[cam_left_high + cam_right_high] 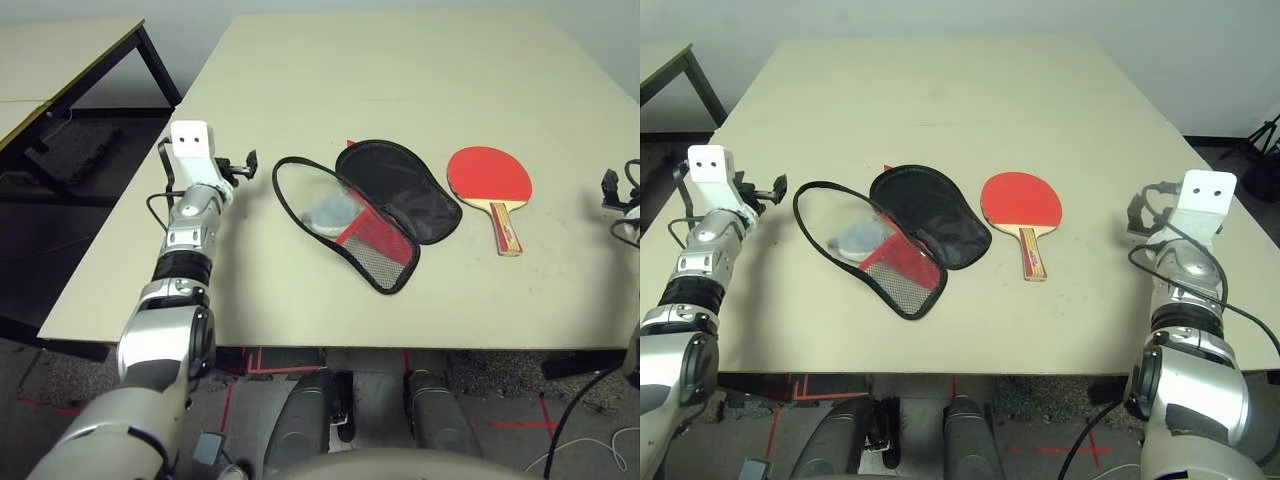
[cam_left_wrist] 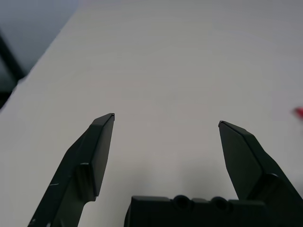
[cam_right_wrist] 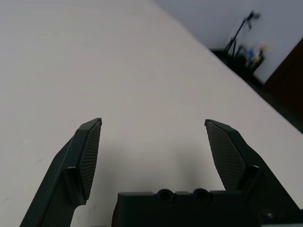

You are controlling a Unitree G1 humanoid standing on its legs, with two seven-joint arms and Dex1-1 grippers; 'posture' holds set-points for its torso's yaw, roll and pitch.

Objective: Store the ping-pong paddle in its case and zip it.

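Observation:
The ping-pong paddle lies flat on the table, red blade away from me, striped wooden handle pointing toward me. Just left of it the case lies unzipped and spread open: one half shows black lining, the other a red and mesh panel. A grey plush fish charm rests in the left half. My left gripper hovers left of the case, open and empty, with bare tabletop between its fingers. My right gripper stands open and empty to the right of the paddle, over bare table.
A second table with black legs stands off to the far left across a gap of dark floor. A tripod stands beyond the table's right edge. Bare tabletop stretches behind the case and paddle.

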